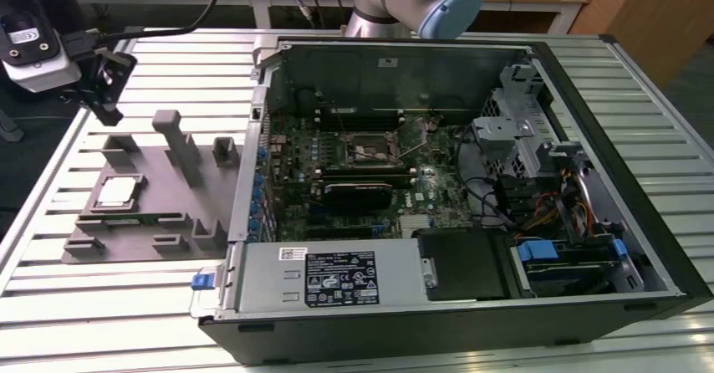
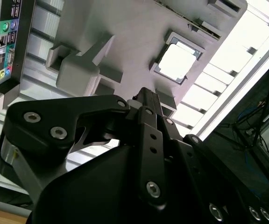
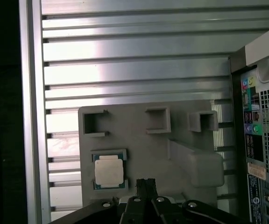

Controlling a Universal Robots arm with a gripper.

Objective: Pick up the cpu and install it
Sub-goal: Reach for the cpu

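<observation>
The cpu (image 1: 117, 191) is a small silvery square chip lying flat in a recess of a grey holder plate (image 1: 145, 243), at the exterior view's left beside the open computer case. Both wrist views look down on the cpu (image 3: 109, 170) (image 2: 177, 60) on that plate. My gripper (image 1: 109, 97) hangs well above the table, over the plate and apart from the chip. Its black fingers (image 3: 145, 183) stand pressed together and shut, holding nothing. The dark metal-framed socket (image 1: 369, 149) sits on the motherboard inside the case.
The open black computer case (image 1: 641, 181) fills the middle and right of the slatted metal table (image 1: 112, 323). Grey posts (image 1: 170, 135) rise from the holder plate. A narrow green memory stick (image 1: 120, 219) lies on the plate in front of the chip. Cables and drive bays crowd the case's right side.
</observation>
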